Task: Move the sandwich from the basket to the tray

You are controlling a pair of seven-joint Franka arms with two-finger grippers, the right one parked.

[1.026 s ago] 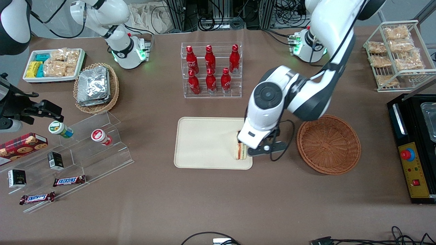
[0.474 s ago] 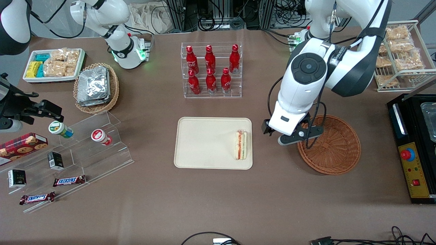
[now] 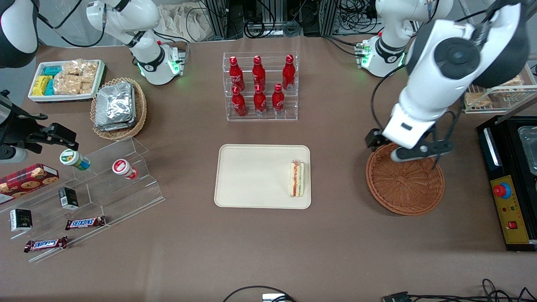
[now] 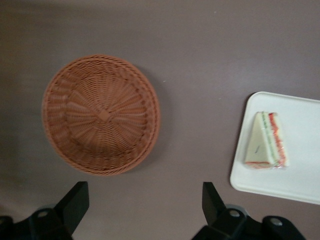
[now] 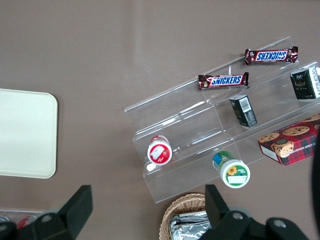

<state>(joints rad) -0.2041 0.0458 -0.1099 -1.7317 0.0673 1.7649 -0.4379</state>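
Sandwich lies flat on the tray, at the tray's end nearest the basket and just inside the rim; basket holds nothing and sits well apart from the tray on the brown surface. Claw hangs above the basket's edge farther from the front camera, fingers spread wide and holding nothing, as the wrist view shows. Judged: placement looks complete, so the remaining risks are few. One: the sandwich sits close to the tray rim, so any low sweep of the arm or its dangling cable over that end could nudge it off onto the surface. Two: a descent from here would strike the wicker rim and shove the light basket. Three: if the wedge rests partly on the rim's slope it could slide; the wrist view suggests it is fully on the flat, though this is hard to confirm. Hidden: in the front view the fingertips are masked by the wrist body, though the claw is well above the basket. The wire rack of snack packets is partly covered by the arm.
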